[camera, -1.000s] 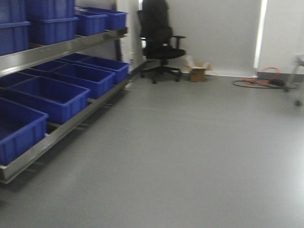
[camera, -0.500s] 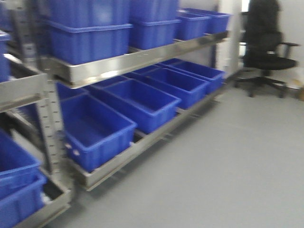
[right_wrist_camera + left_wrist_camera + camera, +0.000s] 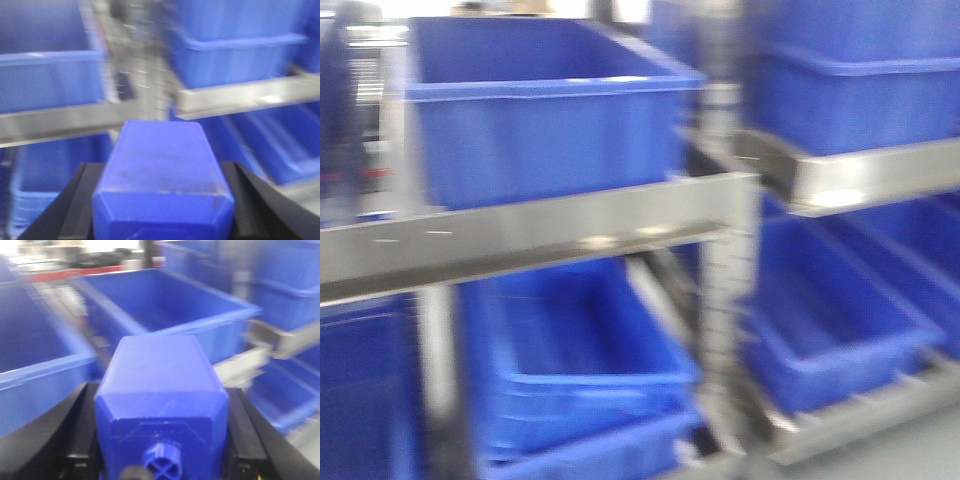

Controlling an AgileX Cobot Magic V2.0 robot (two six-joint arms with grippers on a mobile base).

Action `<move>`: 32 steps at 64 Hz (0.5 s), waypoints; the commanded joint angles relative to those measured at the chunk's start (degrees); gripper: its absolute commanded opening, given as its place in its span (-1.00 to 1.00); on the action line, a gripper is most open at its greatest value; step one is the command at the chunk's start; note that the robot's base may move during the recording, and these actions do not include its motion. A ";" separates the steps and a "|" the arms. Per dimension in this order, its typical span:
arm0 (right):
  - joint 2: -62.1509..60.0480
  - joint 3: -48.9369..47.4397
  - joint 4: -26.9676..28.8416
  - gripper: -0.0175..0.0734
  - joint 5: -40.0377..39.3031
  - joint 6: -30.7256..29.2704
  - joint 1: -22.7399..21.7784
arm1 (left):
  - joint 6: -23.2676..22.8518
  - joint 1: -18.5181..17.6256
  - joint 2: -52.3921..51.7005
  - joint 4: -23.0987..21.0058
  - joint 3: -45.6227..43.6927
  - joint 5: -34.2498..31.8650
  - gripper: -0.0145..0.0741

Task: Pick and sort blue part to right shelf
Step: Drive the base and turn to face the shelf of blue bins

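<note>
My left gripper [image 3: 161,395] is shut on a solid-blue block with a small round cap [image 3: 161,462]; black fingers [image 3: 80,435] press both its sides. My right gripper [image 3: 162,172] is shut on the blue part [image 3: 162,165], a solid-blue rectangular block with sloped shoulders; its cap end is cut off by the frame edge. The steel shelf rack [image 3: 570,235] with large open blue bins [image 3: 540,110] fills the blurred front view, close ahead. Neither gripper shows in the front view.
A perforated steel upright [image 3: 725,300] divides the left rack from a second rack [image 3: 860,175] at right. Blue bins sit on both tiers [image 3: 570,360]. Open bins [image 3: 165,310] lie beyond the left gripper; a steel rail [image 3: 245,97] lies beyond the right.
The front view has swung left, from open floor and an office chair to the shelf racks, which are now much closer and fill the frame.
</note>
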 commanded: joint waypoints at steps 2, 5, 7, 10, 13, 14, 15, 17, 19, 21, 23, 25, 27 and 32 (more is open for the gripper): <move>0.45 -1.70 -0.48 0.30 -5.03 -0.29 -0.39 | -0.02 -0.40 0.65 -0.51 -1.56 -5.30 0.08; 0.45 -1.70 -0.48 0.30 -5.03 -0.29 -0.39 | -0.02 -0.40 0.65 -0.51 -1.56 -5.30 0.08; 0.45 -1.70 -0.48 0.30 -5.03 -0.29 -0.39 | -0.02 -0.40 0.65 -0.51 -1.56 -5.30 0.08; 0.45 -1.70 -0.48 0.30 -5.03 -0.29 -0.39 | -0.02 -0.40 0.65 -0.51 -1.56 -5.30 0.08; 0.45 -1.70 -0.48 0.30 -5.03 -0.29 -0.39 | -0.02 -0.40 0.65 -0.51 -1.56 -5.30 0.08; 0.45 -1.70 -0.48 0.30 -5.03 -0.29 -0.39 | -0.02 -0.40 0.65 -0.51 -1.56 -5.30 0.08; 0.45 -1.70 -0.48 0.30 -5.03 -0.29 -0.39 | -0.02 -0.40 0.65 -0.51 -1.56 -5.30 0.08; 0.45 -1.70 -0.48 0.30 -5.03 -0.29 -0.39 | -0.02 -0.40 0.65 -0.51 -1.56 -5.30 0.08; 0.45 -1.70 -0.48 0.30 -5.03 -0.29 -0.39 | -0.02 -0.40 0.65 -0.51 -1.56 -5.30 0.08; 0.45 -1.70 -0.48 0.30 -5.03 -0.29 -0.39 | -0.02 -0.40 0.65 -0.51 -1.56 -5.30 0.08; 0.45 -1.70 -0.48 0.30 -5.03 -0.29 -0.39 | -0.02 -0.40 0.65 -0.51 -1.56 -5.30 0.08; 0.45 -1.70 -0.48 0.30 -5.03 -0.29 -0.39 | -0.02 -0.40 0.65 -0.51 -1.56 -5.30 0.08; 0.45 -1.70 -0.48 0.30 -5.03 -0.29 -0.39 | -0.02 -0.40 0.65 -0.51 -1.56 -5.30 0.08; 0.45 -1.70 -0.48 0.30 -5.03 -0.29 -0.39 | -0.02 -0.40 0.65 -0.51 -1.56 -5.30 0.08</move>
